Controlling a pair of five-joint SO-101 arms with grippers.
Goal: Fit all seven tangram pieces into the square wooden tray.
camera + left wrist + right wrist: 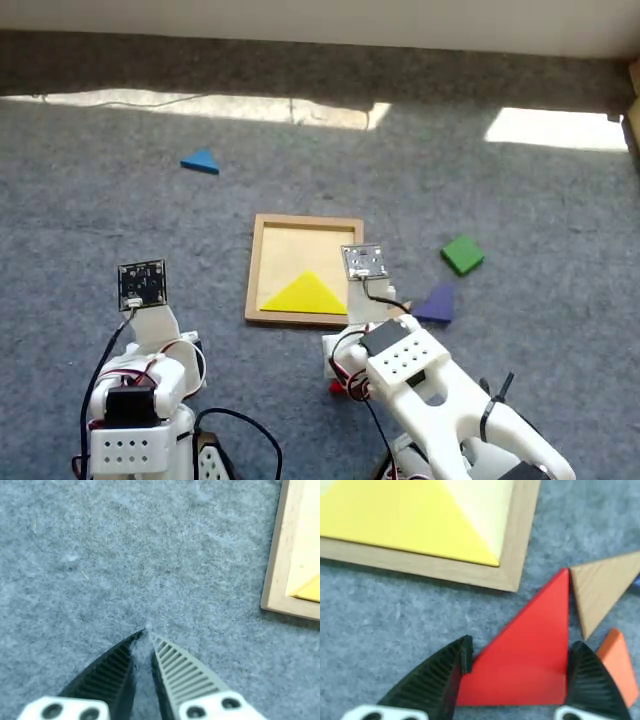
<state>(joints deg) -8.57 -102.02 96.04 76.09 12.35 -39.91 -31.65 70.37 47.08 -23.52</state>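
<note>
Just outside a corner of the wooden tray (pixel 520 545), the right pincer (pixel 521 654) stands spread astride the flat-lying red triangle (pixel 530 640). Best to close squarely on its edges, lift clear of the rim, and seat it beside the yellow triangle (pixel 395 515) inside.

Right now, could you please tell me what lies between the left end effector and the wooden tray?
That stretch is bare grey carpet. The left wrist view shows it running from the left end effector across to the rim of the wooden tray.
</note>
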